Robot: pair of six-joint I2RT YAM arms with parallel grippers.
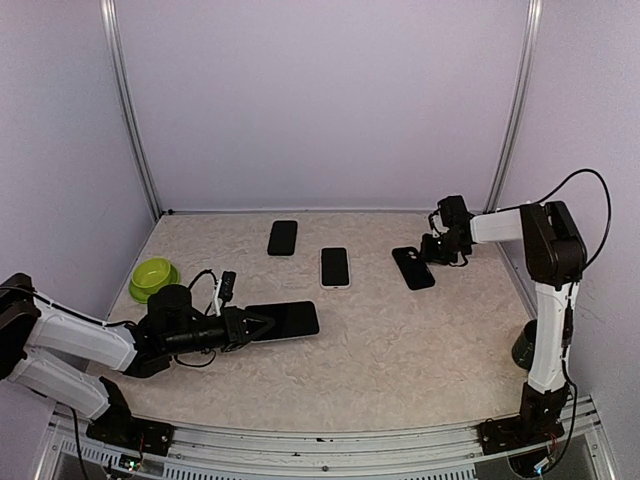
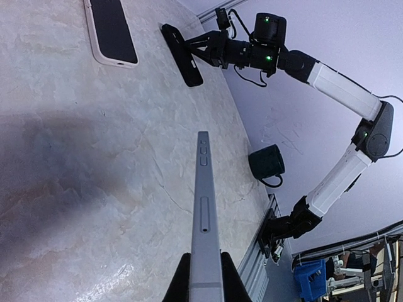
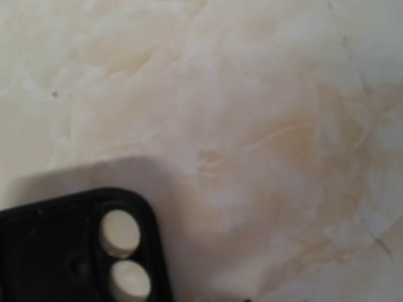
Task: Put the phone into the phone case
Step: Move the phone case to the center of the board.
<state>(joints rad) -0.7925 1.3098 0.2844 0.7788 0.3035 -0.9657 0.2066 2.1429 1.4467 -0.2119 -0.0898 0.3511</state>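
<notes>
One table (image 1: 400,340), pale and marbled, carries everything. Two arms work over it: the left arm (image 1: 80,345) reaches low from the near left corner toward the middle, and the right arm (image 1: 545,290) stands at the right edge and bends back over the far right part. Next in size is the green bowl (image 1: 153,277), on the left side just behind the left arm, and a dark mug (image 2: 264,162) with a handle stands at the right edge near the right arm's base. The phone (image 1: 285,320) is near the middle of the table, screen up, and the left fingers (image 2: 180,284) are closed tight on its near end, one on each face, so the left wrist view shows it edge-on with its side buttons. It hangs clear of the table. The case (image 1: 413,268), black, lies flat at the far right, well apart from the phone. The right wrist view shows only one of its corners, where the camera cutout has two round pale holes. The right fingers (image 1: 432,250) are at the case's far end, partly open and closing, but I cannot tell whether they touch it. A white-rimmed phone (image 1: 335,266) lies between phone and case, and a black slab (image 1: 283,237) lies behind it to the left.
</notes>
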